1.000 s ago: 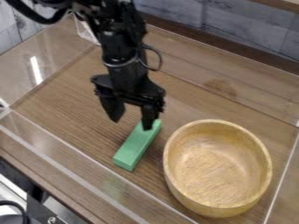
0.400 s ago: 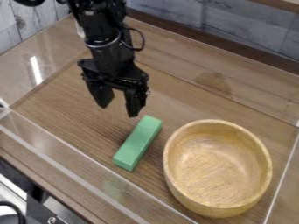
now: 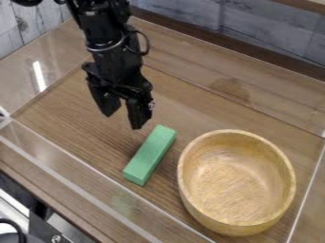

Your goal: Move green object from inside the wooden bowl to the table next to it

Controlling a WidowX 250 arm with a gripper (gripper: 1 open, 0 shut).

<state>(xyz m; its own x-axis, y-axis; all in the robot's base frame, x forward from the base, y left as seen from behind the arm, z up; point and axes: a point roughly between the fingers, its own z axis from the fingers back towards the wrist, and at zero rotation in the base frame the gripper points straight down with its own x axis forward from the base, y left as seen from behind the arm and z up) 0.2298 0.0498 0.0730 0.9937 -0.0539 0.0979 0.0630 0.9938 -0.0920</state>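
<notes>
The green object (image 3: 151, 155), a flat bright green block, lies on the brown table (image 3: 241, 100) just left of the wooden bowl (image 3: 237, 181), close to its rim. Nothing lies inside the bowl. My gripper (image 3: 124, 110) hangs open above the table, up and to the left of the block and apart from it, its black fingers pointing down with nothing between them.
Clear acrylic walls (image 3: 51, 147) run along the table's edges, one close in front of the block and bowl. Bare tabletop stretches behind the bowl toward the back right.
My gripper was straddling the block's far end a second ago; it has since lifted and drawn back to the upper left, still open. The block has stayed where it lay.
</notes>
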